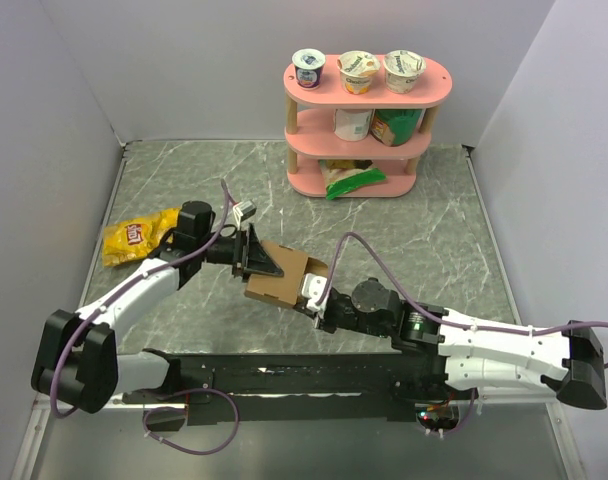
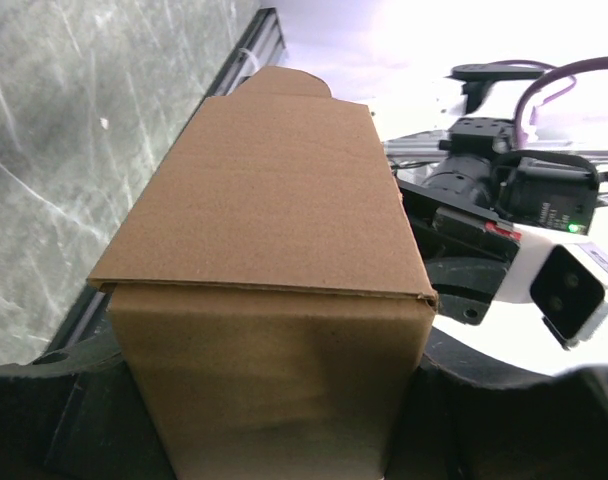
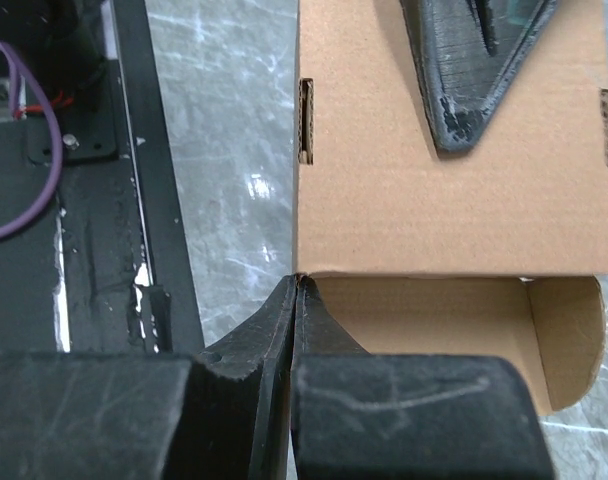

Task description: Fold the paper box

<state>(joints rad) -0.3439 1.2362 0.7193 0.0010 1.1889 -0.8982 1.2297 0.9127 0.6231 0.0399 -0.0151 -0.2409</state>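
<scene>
The paper box is plain brown cardboard, partly folded into a box shape and held between both arms near the table's middle. My left gripper is closed across its width; in the left wrist view the box fills the space between the dark fingers. My right gripper is shut on the thin side wall at the box's open end, with its fingertips pinched together at the corner. One left finger lies on the box's top panel.
A yellow snack bag lies at the left by the left arm. A pink three-tier shelf with yogurt cups and a green bag stands at the back. A black rail runs along the near edge. White walls enclose the table.
</scene>
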